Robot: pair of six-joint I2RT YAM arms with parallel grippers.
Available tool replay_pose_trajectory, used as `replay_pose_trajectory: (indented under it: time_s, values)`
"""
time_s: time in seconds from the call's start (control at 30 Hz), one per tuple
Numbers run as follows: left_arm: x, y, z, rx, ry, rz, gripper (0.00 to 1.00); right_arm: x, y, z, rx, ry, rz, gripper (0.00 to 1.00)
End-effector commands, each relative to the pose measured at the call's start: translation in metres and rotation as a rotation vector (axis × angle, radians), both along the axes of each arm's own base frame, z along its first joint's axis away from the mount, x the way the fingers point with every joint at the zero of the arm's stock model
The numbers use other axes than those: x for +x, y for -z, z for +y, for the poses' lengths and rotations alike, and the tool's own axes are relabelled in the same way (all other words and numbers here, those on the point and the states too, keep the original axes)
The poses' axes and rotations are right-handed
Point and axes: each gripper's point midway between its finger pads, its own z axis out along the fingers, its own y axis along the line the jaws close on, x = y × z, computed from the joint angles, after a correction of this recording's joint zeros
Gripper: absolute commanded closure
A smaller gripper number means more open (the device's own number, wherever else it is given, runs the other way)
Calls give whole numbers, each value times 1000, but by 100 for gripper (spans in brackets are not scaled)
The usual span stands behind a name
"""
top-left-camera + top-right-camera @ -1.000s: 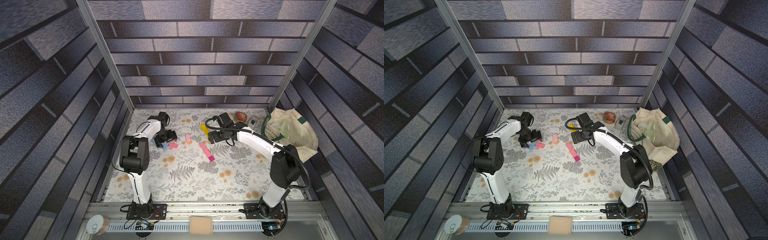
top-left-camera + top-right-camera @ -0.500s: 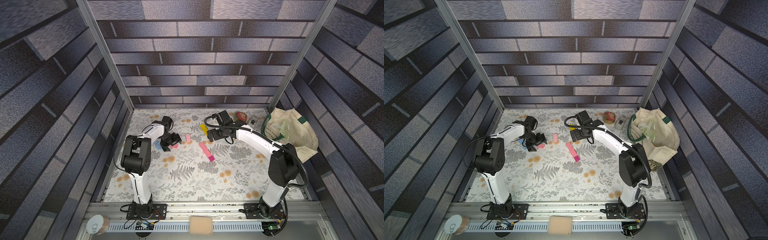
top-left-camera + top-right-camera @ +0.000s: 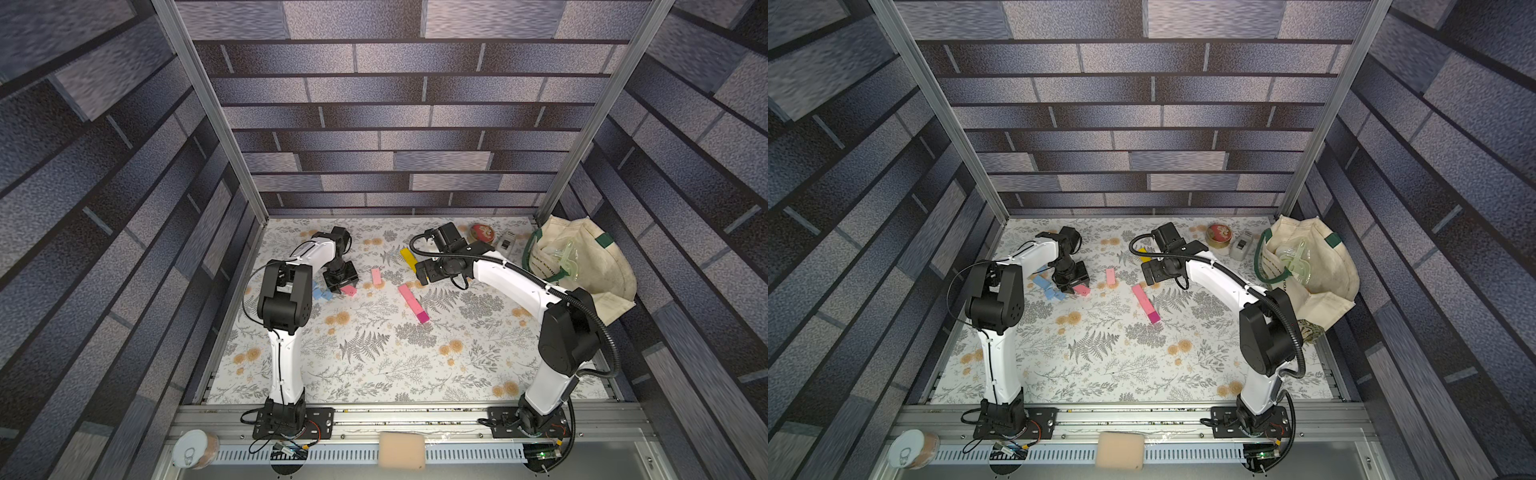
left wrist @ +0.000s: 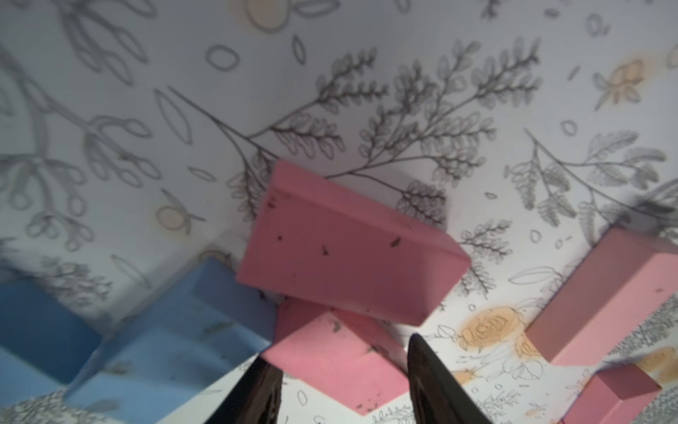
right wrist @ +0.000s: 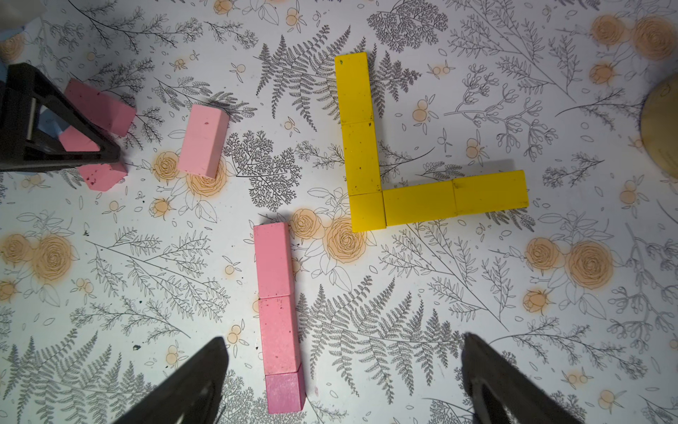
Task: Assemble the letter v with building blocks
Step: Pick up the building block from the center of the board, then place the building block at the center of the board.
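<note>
Lying end-to-end, 2 pink bricks point(image 5: 275, 260), magenta cube point(image 5: 285, 392), yellow bricks point(image 5: 361, 154) L-shaped

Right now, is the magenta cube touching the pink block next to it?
Touching. Right wrist view shows the magenta cube butted flush against the pink block at its end, no gap.

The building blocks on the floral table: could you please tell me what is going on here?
Two robot arms are laying out blocks. The left gripper is down among pink and blue blocks, its jaws either side of a pink block; whether it grips yet is unclear. The right gripper hovers open and empty near a pink row ended by a magenta cube. Nearby, yellow blocks already form a corner.
</note>
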Motion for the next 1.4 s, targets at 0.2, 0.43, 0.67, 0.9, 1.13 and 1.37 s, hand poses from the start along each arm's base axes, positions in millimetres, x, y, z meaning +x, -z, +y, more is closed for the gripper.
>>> replay_pose_trajectory:
  time_s: [0.2, 0.43, 0.67, 0.9, 1.13, 1.37]
  values:
    - [-12, -8, -4, 115, 180, 6, 72, -2, -16, -7, 1, 6, -31, 0]
    - [-33, -55, -54, -27, 242, -148, 75, -15, -25, -18, 2, 60, -5, 0]
    - [-80, -52, -94, -77, 308, -173, 72, -41, -22, -47, -30, 189, 45, 0]
    - [-111, -22, -115, 17, 368, -167, 70, -61, -16, -73, -59, 310, 76, 0]
    - [-122, 1, -118, 25, 374, -137, 63, -75, -7, -83, -66, 368, 113, 0]
    - [-108, -38, -107, -9, 360, -198, 37, -73, -23, -92, -121, 378, 95, 0]
